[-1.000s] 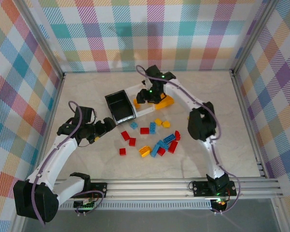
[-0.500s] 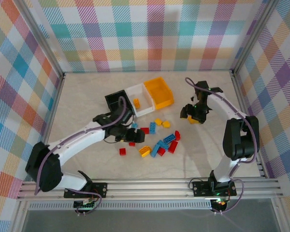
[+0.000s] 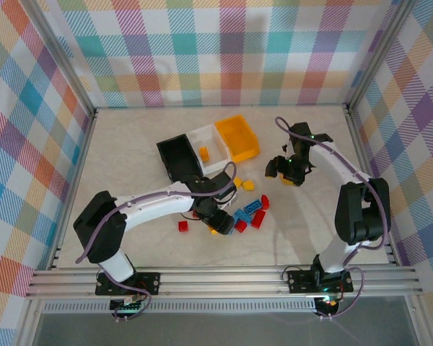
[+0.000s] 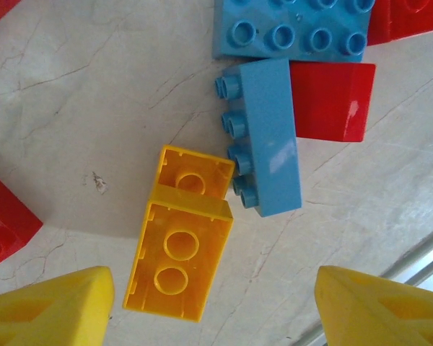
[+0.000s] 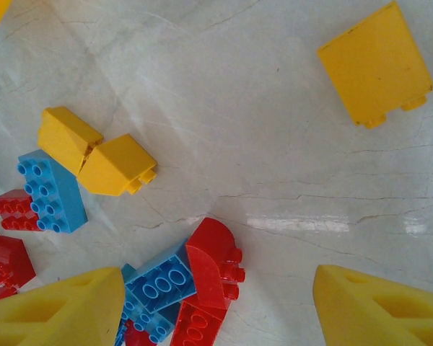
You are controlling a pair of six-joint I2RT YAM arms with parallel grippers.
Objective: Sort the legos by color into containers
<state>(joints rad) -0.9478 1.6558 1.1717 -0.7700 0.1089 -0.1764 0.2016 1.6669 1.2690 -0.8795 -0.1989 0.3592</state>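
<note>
Left hand (image 4: 216,310) parted, empty, over yellow lego (image 4: 179,270) just ahead of it: pick-up step. Next: centre, lower, pinch. Right hand (image 5: 216,310) parted, empty.

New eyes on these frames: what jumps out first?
The loose pile of red, blue and yellow legos at the centre of the table, with the left claw open over an upside-down yellow brick. Behind it, black, white and yellow bins stand in a row. Loud plaid walls surround everything.

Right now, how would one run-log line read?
left hand: open above upturned yellow brick | right hand: open, empty | sorting: unfinished
</note>
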